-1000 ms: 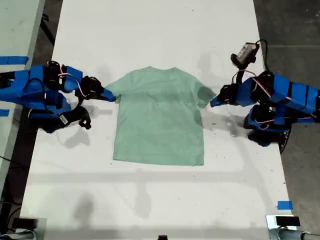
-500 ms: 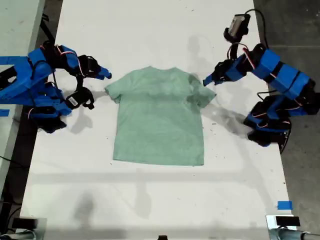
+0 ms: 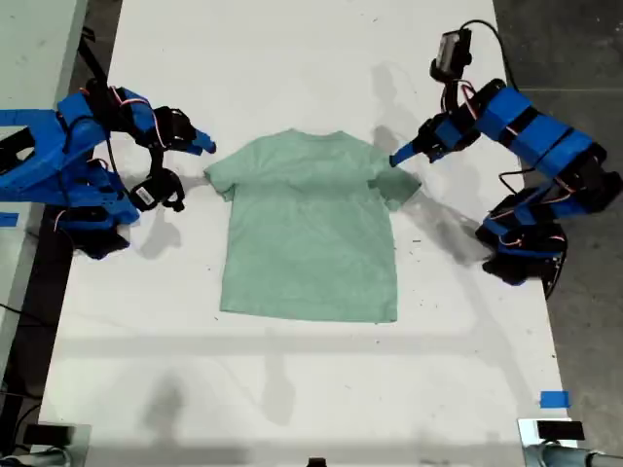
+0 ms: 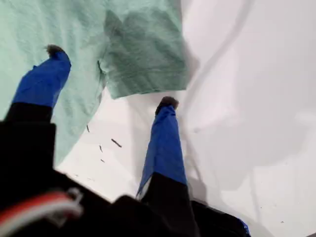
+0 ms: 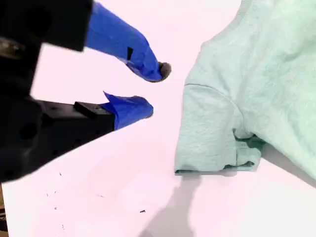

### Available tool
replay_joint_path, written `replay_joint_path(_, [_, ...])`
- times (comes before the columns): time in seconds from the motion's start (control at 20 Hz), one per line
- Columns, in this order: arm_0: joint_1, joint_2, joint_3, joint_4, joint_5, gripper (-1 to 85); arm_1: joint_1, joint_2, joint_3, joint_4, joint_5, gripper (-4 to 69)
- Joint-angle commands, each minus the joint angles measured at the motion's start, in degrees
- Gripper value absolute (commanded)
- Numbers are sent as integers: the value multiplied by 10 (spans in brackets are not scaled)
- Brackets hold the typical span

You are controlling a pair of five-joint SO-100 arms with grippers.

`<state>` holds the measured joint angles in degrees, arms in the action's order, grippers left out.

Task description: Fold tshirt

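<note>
The tshirt [image 3: 310, 226] lies flat on the white table [image 3: 292, 389], front up, with its round neck toward 12 o'clock in the exterior view and its straight hem toward 6 o'clock. Both short sleeves are spread out, one toward 9 o'clock and one toward 3 o'clock.

Our first gripper [image 3: 397, 159] hangs at the sleeve on the 3 o'clock side of the shirt. In the first wrist view this gripper [image 4: 111, 76] has its jaws spread wide; one blue finger is over the green cloth, the other is over bare table just beside the sleeve edge. Neither tip touches the cloth.

Our second gripper [image 3: 206, 146] is near the sleeve at the 9 o'clock side of the shirt, apart from it. In the second wrist view the gripper [image 5: 157, 91] has its jaws a little apart, holding nothing, and white table shows between the tips and the sleeve hem.

Wide free table lies beyond the neck toward 12 o'clock and below the hem toward 6 o'clock. A small piece of blue tape [image 3: 554, 399] sits on the table at about 5 o'clock, well apart from the shirt.
</note>
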<state>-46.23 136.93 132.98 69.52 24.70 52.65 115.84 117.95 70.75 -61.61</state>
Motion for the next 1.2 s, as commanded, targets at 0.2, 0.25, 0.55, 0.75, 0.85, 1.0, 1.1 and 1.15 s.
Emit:
replay_joint_path(0.2, [-8, -25, -28, 9, 4, 81, 9, -49, -19, -19, -47, 380])
replay_joint_path(0.25, [-8, -38, -28, 11, 4, 77, 7, -65, -18, -25, -49, 383])
replay_joint_path(0.55, [-4, -76, -31, 23, 6, 67, 7, -140, -18, -73, -69, 387])
replay_joint_path(0.75, [-4, -95, -35, 25, 6, 68, 17, -184, -18, -97, -84, 394])
replay_joint_path(0.85, [-4, -101, -39, 25, 6, 68, 22, -212, -19, -108, -91, 394])
replay_joint_path(1.0, [-8, -102, -45, 26, 7, 69, 33, -256, -26, -120, -94, 369])
replay_joint_path(1.1, [-11, -103, -45, 27, 8, 69, 38, -287, -47, -115, -98, 319])
replay_joint_path(1.15, [-11, -104, -45, 27, 9, 69, 40, -296, -58, -112, -101, 273])
